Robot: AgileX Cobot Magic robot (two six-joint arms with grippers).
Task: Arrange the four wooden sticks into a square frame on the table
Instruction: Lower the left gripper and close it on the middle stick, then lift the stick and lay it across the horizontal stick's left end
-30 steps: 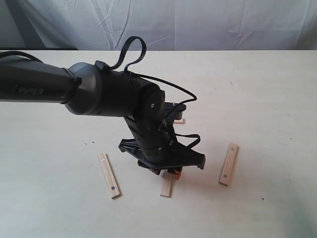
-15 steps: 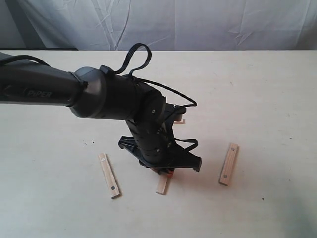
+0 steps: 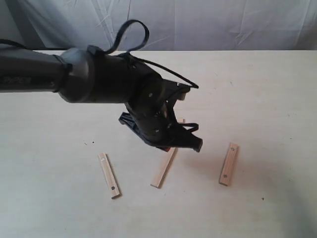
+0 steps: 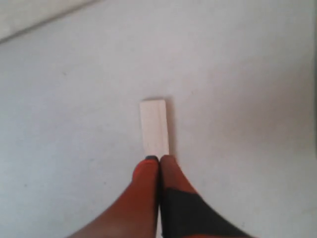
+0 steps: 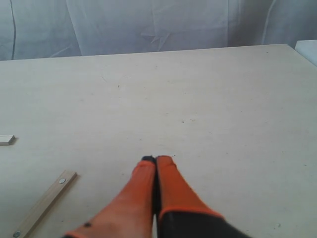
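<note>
**Pale bench, four sticks, no square yet**

A cream bench [image 3: 277, 99] runs under a creased white curtain [image 3: 198, 25]. The left gripper [image 4: 158, 161] is closed, its tips together over one end of the middle stick [image 3: 162, 173], which lies slanted at lower centre of the exterior view. The stick looks neither pressed nor pinched. To do this step well, I judge, use light downward pressure and swing the stick slowly, so it pivots without skidding out. The right gripper [image 5: 156, 159] is closed on nothing, above bare bench.

Count of sticks: three in full, the middle stick, the left stick [image 3: 108, 175] at lower left and the right stick [image 3: 228, 163] at lower right (those two have holes). A pale end [image 3: 181, 120] also peeks out beside the black arm [image 3: 99, 84], probably the fourth stick. Grippers: two.
</note>
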